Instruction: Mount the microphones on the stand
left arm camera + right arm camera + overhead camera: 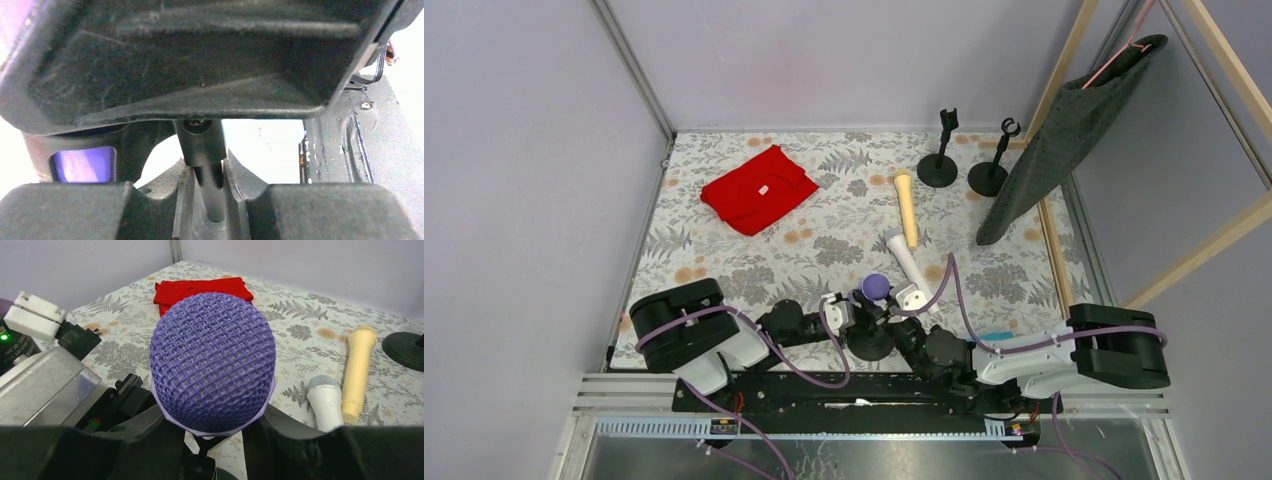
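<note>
The 2 grippers are crowding the near stand [869,346].
The right gripper [212,440] is clamping the upright purple microphone [212,360] above it; the left gripper [210,212] is pinching its post [201,142].

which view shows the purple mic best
Right wrist: the purple microphone fills the centre, its mesh head sharp and close. Top external shows it only as a small purple dot low in frame. Left wrist shows just a blurred purple patch, likely its body.
</note>
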Robot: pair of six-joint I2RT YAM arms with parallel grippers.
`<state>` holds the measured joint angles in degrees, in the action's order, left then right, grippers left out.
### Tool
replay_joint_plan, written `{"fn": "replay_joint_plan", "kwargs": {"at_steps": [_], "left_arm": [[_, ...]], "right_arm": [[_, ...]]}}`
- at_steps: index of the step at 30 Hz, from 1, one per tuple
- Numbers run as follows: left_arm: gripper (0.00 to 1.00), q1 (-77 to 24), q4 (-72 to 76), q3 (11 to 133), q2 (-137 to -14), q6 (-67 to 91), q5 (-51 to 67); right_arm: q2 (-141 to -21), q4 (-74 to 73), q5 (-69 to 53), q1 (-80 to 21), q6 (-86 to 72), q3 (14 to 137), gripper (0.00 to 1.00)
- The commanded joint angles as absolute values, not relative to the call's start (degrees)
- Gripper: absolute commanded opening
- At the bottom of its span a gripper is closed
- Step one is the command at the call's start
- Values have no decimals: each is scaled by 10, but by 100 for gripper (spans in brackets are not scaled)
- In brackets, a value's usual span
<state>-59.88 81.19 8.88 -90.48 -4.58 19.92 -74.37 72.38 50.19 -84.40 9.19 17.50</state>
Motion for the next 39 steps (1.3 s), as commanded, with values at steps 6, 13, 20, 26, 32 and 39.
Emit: {"fn": "replay_joint_plan", "kwargs": {"at_steps": [6, 13, 20, 26, 32, 39], "left_arm": [[0, -597, 804, 94, -907, -80, 196], [0, -597, 801, 94, -903, -80, 192], [15, -597, 802, 91, -895, -67, 181], [98, -597, 812, 87, -870, -5, 172], [99, -600, 776, 113, -834, 88, 137], [99, -615, 766, 131, -808, 188, 88]], "right_arm": [[-629, 423, 432, -848, 46, 199, 58], [-509, 308, 414, -848, 27, 223, 68], [-405, 162, 373, -848, -41, 255, 70], [-384, 12, 482, -848, -153, 305, 69], [-391, -28, 531, -848, -195, 317, 69], [-389, -40, 560, -848, -230, 321, 68]]}}
